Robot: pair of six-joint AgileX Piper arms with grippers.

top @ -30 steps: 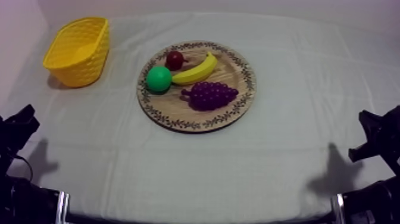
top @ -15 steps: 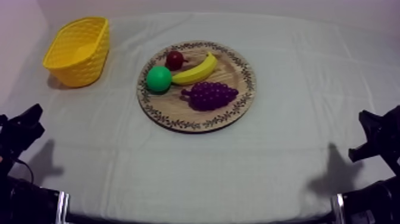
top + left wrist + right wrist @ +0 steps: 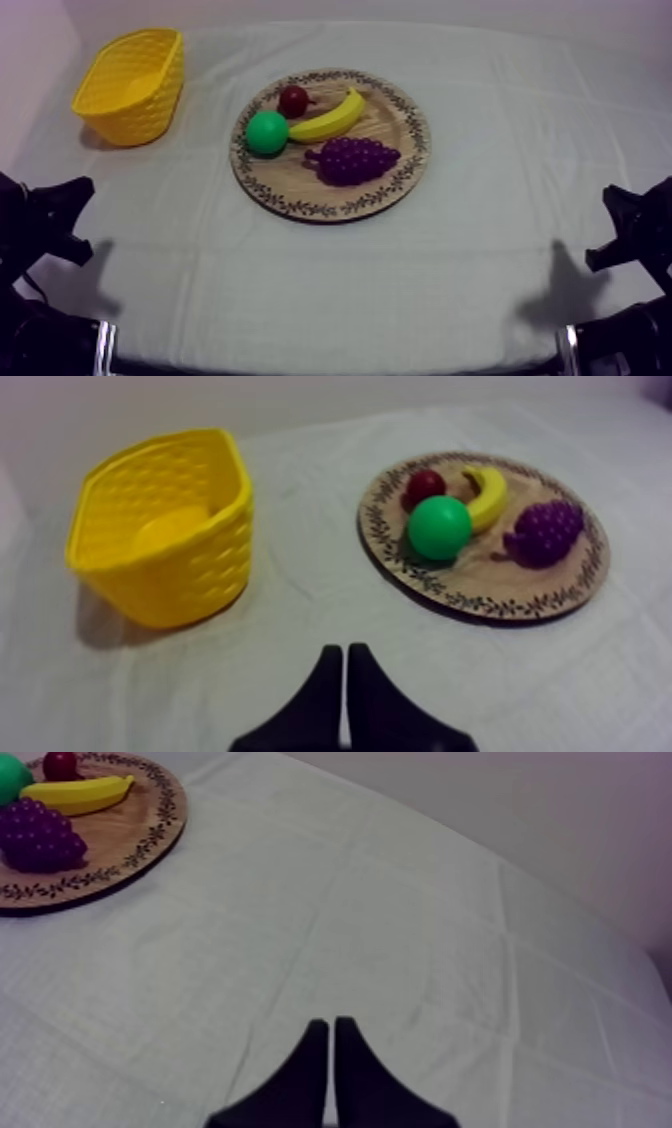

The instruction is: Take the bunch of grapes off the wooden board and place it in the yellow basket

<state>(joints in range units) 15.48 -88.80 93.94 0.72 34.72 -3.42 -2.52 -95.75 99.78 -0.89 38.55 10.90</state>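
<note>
My left hand [image 3: 343, 694] is closed on nothing, its two black fingers pressed together into a narrow wedge. It hangs low over the near left of the worktop [image 3: 400, 280]. My right hand [image 3: 325, 1070] is closed the same way, with nothing between its fingers, over the near right of the worktop. Both hands are well apart from the fruit.

Beyond my left hand, at the far left, the yellow basket [image 3: 160, 526] stands upright. To its right, about the middle of the worktop, lies the round wooden board [image 3: 385, 120]. The bunch of grapes [image 3: 352, 160] lies on the near right part of the board. Just beyond it is the banana [image 3: 330, 118], with a green round fruit [image 3: 267, 132] at the banana's left end. The small red fruit [image 3: 293, 100] sits farthest back.
</note>
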